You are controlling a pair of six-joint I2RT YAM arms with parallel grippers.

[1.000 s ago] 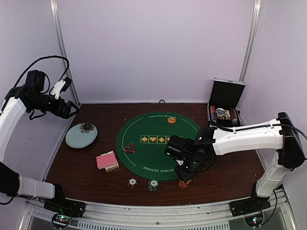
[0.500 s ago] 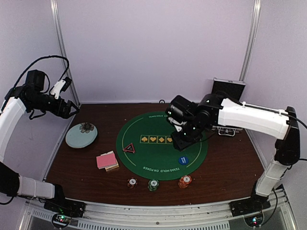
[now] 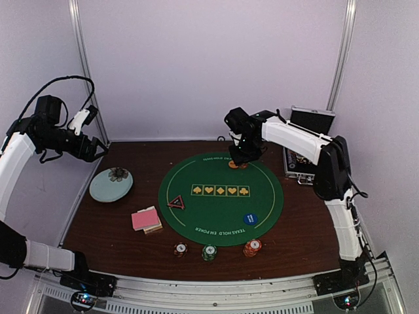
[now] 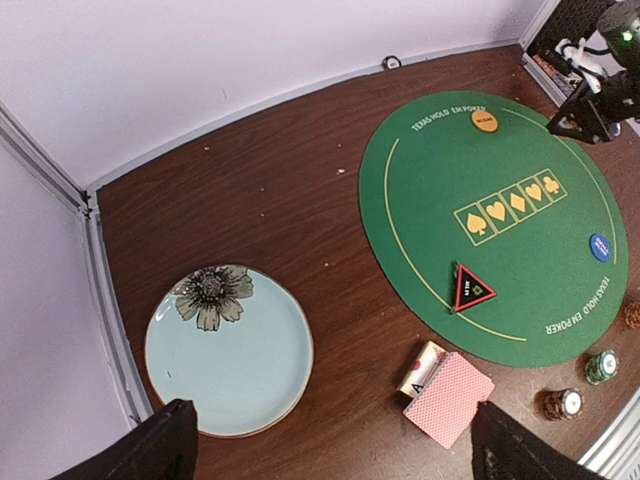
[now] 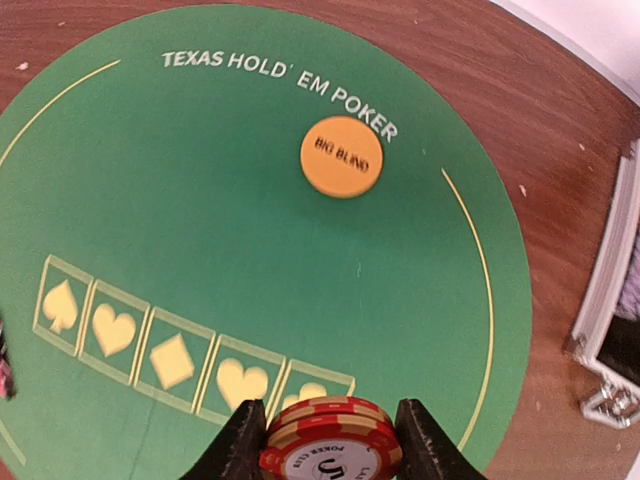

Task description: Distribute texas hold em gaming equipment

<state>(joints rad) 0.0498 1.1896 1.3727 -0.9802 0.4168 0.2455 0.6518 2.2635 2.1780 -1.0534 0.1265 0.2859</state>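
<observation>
Poker chips gripped in right pincer
Hang as red-striped stack over green mat toward bench far edge, near orange button; left pincer gaping wide, raised off left edge; three more chip stacks lined along near edge.

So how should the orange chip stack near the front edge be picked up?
Come straight down, jaws across opposite sides of the orange chip stack, low enough to catch every chip. It stands upright, round and free on all sides, so any diameter should work.
</observation>
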